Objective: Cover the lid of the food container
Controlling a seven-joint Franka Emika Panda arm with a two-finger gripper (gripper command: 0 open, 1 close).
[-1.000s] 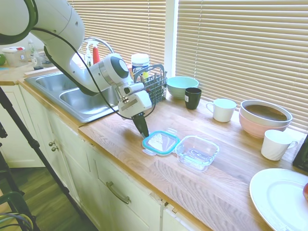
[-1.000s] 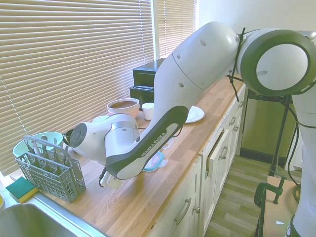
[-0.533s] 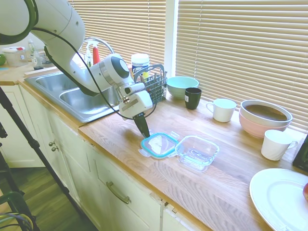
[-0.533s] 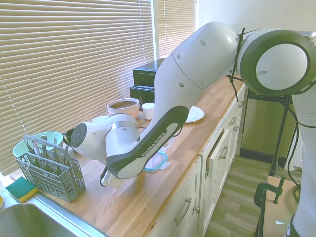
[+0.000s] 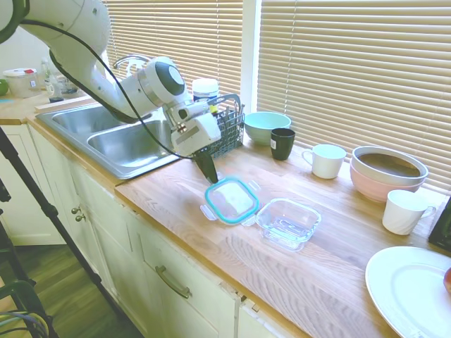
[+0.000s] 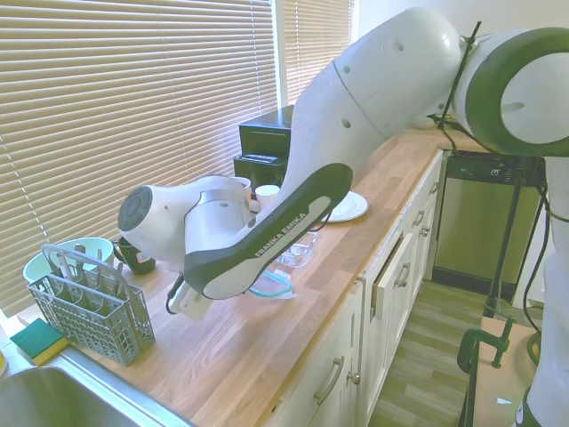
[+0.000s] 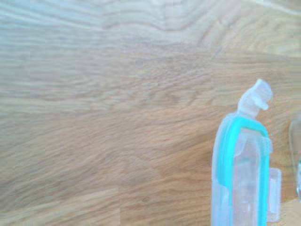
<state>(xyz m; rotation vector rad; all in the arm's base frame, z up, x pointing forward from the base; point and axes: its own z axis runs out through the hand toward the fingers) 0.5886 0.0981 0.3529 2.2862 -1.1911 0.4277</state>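
The lid (image 5: 232,201), clear with a teal seal rim, hangs tilted just above the wooden counter, left of the food container (image 5: 288,222). My gripper (image 5: 210,177) is shut on the lid's far-left edge, dark fingers pointing down. The clear glass food container rests on the counter, and the lid's right corner reaches its left rim. From the other side, the lid (image 6: 271,286) shows below my forearm, with the container (image 6: 298,253) beyond it. The wrist view shows the lid (image 7: 240,174) nearly edge-on over the wood.
A grey cutlery basket (image 5: 227,127) stands right behind my gripper, beside the sink (image 5: 120,144). Along the window sit a teal bowl (image 5: 266,125), a black cup (image 5: 282,143), a white mug (image 5: 326,160) and pink-and-grey stacked bowls (image 5: 387,172). A white plate (image 5: 412,289) lies at the right.
My gripper has risen with the lid, which lay flat on the counter before and now hangs tilted. The container has not moved.
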